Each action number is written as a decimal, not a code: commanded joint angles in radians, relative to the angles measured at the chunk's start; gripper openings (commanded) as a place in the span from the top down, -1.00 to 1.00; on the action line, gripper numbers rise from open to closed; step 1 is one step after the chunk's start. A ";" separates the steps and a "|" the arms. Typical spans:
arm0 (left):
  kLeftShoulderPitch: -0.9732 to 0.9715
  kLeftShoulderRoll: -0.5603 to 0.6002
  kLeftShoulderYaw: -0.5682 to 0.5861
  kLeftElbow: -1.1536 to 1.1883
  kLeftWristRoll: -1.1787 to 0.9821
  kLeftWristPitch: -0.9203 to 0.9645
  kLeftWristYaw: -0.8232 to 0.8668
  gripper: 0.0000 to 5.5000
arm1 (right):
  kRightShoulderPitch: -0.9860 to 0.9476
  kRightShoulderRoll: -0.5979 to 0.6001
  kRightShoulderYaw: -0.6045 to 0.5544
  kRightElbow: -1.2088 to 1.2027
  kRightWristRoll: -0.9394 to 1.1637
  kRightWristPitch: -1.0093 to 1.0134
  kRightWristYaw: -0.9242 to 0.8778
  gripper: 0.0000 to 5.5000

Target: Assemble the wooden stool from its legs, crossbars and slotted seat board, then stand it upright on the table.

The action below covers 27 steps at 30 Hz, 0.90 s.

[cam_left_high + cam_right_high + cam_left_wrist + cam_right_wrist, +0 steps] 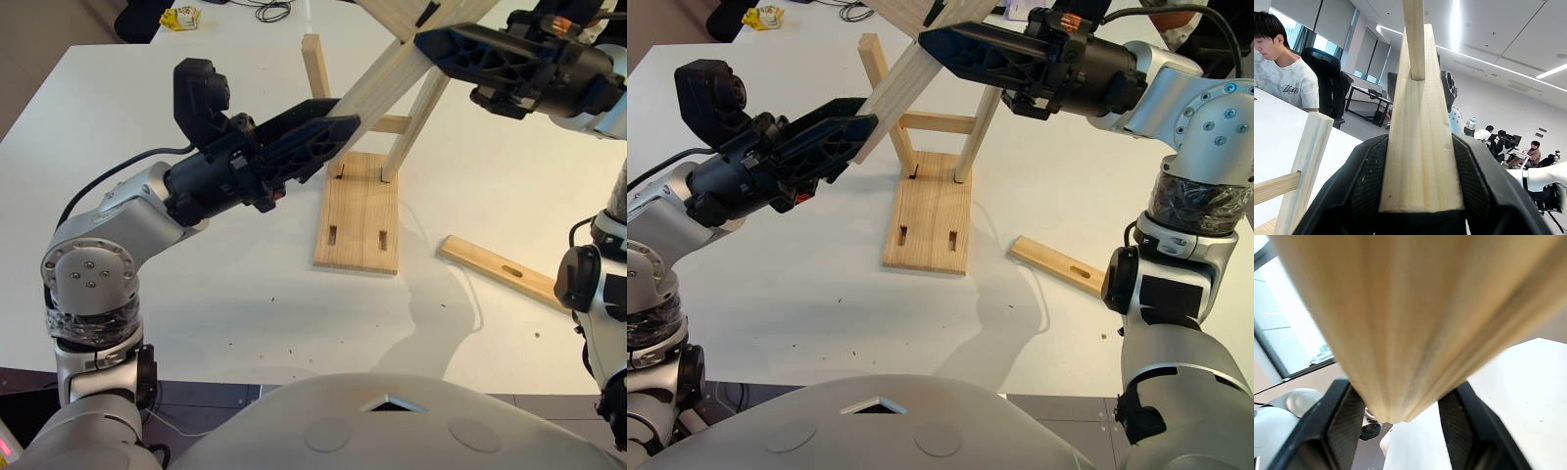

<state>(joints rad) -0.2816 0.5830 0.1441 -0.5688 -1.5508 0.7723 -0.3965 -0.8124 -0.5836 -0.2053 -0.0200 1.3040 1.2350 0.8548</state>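
The slotted seat board [358,220] lies flat on the white table [196,294]. At its far end two legs [412,122] joined by a crossbar [392,124] stand in its slots. Above them a long wooden leg piece [384,86] slants up to the right. My left gripper [338,132] is shut on its lower end, with the wood [1420,142] between the black fingers [1361,191]. My right gripper [431,44] is shut on the same piece higher up, where the wood [1400,323] shows close in the right wrist view. A loose slotted bar [500,269] lies on the table at the right.
A small yellow object [181,18] and cables [272,10] lie at the table's far edge. The near part of the table in front of the seat board is bare white surface. People sit at desks in the room behind.
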 commanded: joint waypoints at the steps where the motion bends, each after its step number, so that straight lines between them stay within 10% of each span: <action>1: 0.004 0.006 -0.006 -0.008 -0.003 0.005 -0.001 0.26 | -0.020 -0.010 0.001 -0.005 -0.004 0.012 -0.004 0.22; 21: 0.024 0.035 -0.020 0.002 0.054 0.027 -0.018 0.26 | -0.032 -0.040 0.043 -0.012 -0.056 0.014 0.065 0.23; 27: 0.010 0.048 -0.046 0.035 0.094 0.056 0.003 -0.14 | -0.023 -0.043 0.036 -0.016 -0.073 0.002 0.073 0.25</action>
<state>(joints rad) -0.2576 0.6206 0.1108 -0.5533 -1.4995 0.8173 -0.4137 -0.8187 -0.6149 -0.1605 -0.0243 1.2418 1.2474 0.9208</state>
